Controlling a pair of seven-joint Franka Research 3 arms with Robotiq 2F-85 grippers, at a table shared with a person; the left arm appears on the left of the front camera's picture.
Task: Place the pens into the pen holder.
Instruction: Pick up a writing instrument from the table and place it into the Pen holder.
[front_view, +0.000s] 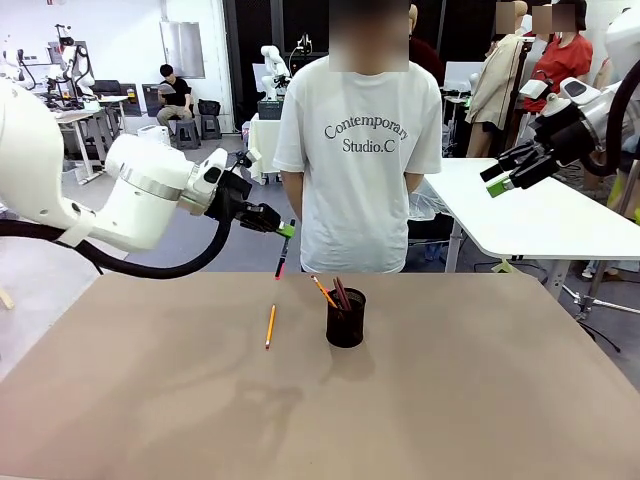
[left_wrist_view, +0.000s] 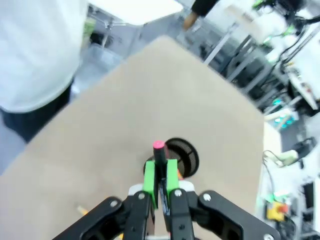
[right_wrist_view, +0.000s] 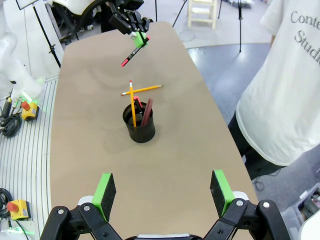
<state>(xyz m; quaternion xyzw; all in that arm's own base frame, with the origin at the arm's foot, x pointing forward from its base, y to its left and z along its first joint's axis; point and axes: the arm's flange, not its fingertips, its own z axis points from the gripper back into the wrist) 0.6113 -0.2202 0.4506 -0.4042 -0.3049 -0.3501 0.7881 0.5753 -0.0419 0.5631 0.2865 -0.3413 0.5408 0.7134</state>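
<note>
My left gripper (front_view: 284, 229) is shut on a black pen with a pinkish-red end (front_view: 281, 257), which hangs in the air above the far left part of the table. In the left wrist view that pen (left_wrist_view: 159, 155) stands between my green pads, with the pen holder (left_wrist_view: 183, 156) below and just beyond it. The black mesh pen holder (front_view: 346, 317) stands near the table's middle with several pens in it. A yellow-orange pencil (front_view: 270, 326) lies flat to its left. My right gripper (front_view: 500, 181) is open, raised at the far right. From the right wrist, the holder (right_wrist_view: 139, 122) and the loose pencil (right_wrist_view: 142, 90) show below.
A person in a white T-shirt (front_view: 358, 150) stands at the far edge of the tan table (front_view: 480, 400), hands behind the back. A white table (front_view: 530, 215) stands behind at the right.
</note>
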